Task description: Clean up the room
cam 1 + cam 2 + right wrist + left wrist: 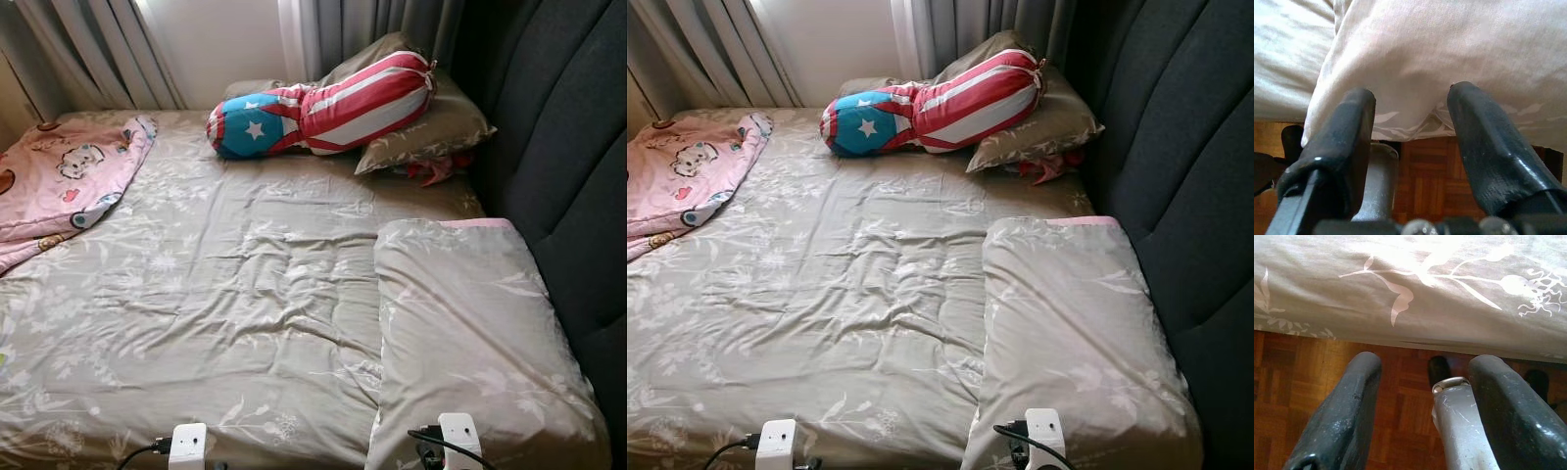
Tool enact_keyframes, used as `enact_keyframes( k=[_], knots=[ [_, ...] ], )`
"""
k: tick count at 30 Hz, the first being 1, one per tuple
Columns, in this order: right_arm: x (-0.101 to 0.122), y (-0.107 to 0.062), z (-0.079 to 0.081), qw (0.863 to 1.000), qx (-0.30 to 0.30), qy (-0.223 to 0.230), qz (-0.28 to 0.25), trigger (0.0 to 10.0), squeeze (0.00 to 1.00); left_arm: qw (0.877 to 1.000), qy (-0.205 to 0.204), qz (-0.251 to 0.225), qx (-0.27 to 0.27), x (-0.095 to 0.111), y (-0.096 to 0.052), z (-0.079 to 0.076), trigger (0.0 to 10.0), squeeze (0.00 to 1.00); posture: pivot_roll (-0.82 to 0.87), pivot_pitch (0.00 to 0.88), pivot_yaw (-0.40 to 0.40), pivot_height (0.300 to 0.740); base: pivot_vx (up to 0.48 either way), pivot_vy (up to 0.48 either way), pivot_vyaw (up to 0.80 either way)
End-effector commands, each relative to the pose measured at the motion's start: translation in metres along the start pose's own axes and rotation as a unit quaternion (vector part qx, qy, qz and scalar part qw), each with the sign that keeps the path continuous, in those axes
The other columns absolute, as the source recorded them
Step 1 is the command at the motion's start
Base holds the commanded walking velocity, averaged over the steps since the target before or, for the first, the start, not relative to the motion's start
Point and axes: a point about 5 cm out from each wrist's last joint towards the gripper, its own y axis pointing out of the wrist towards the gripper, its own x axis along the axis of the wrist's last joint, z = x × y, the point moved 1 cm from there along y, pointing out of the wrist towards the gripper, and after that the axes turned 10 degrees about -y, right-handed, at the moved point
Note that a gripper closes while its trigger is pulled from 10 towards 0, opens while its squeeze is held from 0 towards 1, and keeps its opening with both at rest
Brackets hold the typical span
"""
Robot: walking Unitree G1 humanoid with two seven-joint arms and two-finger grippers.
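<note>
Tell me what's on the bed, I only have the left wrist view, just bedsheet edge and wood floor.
Observer: A folded grey blanket lies on the bed's right side, beside the dark headboard.
Operator: Anything near the window?
Observer: A red, white and blue striped bolster leans on a grey pillow.
Operator: And on the left?
Observer: A crumpled pink cartoon blanket lies at the far left.
Operator: Where's the right gripper?
Observer: The right gripper is open at the folded blanket's near edge, holding nothing.
</note>
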Motion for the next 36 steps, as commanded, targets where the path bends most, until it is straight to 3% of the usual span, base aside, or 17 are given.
enact_keyframes(
  k=[1, 13, 36],
  knots=[
    [-0.0087, -0.0021, -0.0003, 1.000, 0.000, 0.002, 0.015, 10.0, 0.00, 1.000, -0.002, 0.017, 0.012, -0.0087, -0.0021, 0.0074, 10.0, 0.00, -0.19, 0.083, 0.027, 0.740, 0.000, 0.000, 0.00],
    [-0.0086, -0.0019, 0.0027, 1.000, 0.002, 0.002, 0.016, 10.0, 0.00, 1.000, 0.003, 0.027, 0.015, -0.0125, -0.0030, 0.0110, 10.0, 0.00, -0.19, 0.095, 0.028, 0.740, 0.000, 0.000, 0.00],
    [-0.0105, -0.0021, 0.0074, 1.000, 0.009, -0.008, 0.023, 10.0, 0.00, 1.000, 0.001, 0.018, 0.012, -0.0099, -0.0023, 0.0062, 10.0, 0.00, -0.18, 0.105, 0.027, 0.740, 0.000, 0.370, 0.00]
  ],
)
